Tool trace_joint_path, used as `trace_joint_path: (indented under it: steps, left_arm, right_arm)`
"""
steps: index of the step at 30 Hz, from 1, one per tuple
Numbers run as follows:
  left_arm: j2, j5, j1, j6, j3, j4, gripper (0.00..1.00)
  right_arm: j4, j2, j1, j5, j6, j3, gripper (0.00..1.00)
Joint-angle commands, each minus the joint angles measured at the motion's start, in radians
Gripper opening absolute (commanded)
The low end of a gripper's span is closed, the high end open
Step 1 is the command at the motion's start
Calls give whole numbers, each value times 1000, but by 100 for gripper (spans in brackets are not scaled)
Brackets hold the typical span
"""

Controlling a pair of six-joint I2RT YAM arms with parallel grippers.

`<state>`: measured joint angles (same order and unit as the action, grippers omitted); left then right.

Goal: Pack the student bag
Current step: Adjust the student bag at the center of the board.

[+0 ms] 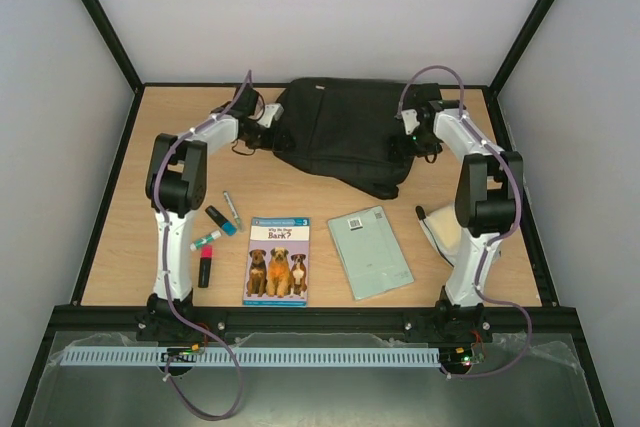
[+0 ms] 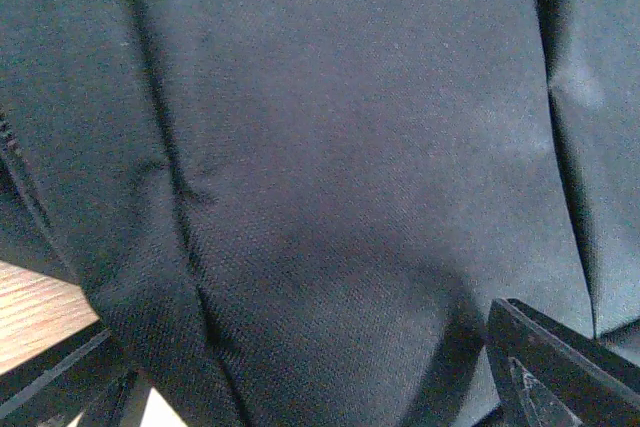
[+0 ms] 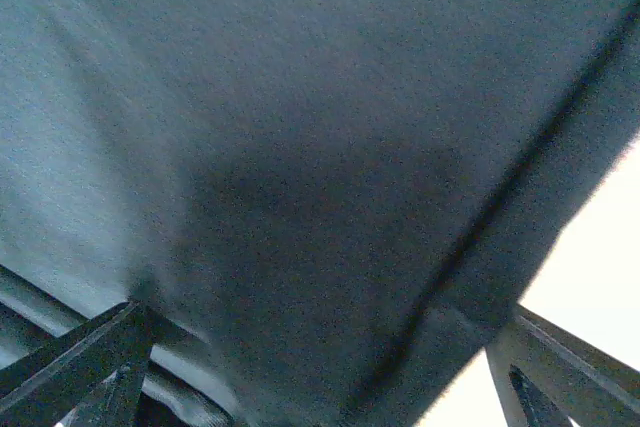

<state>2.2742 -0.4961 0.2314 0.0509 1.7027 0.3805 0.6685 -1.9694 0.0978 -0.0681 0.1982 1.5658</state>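
Left wrist, student bag (image 2: 350,147) close before gripper (image 2: 310,377)

A: Where's the student bag (image 1: 335,132)?
B: Middle of the table's (image 1: 330,199) far edge.
A: The rest?
B: Toward the near edge: pens (image 1: 221,221) left, book (image 1: 277,259) middle, booklet (image 1: 370,252) just right of it.

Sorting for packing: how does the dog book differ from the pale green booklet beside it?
The dog book has a blue cover picturing three dogs; the green booklet is nearly plain. The book lies square to the table edge; the booklet sits askew. Both lie flat, closed.
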Motion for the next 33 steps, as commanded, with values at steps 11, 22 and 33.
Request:
trace_joint_path:
  steps: [11,22,33]
  left_arm:
    - [-216,-64,37,-66,-186,157,84]
    - [-444,-3,36,-90,-374,280,85]
    - [-561,62,-72,-289,-322,467,89]
  right_arm:
    - [57,-145,81,-86,1,190,90]
    - [142,-392,132,-12,50,616,89]
    - [116,-54,102,-21,37,405,94]
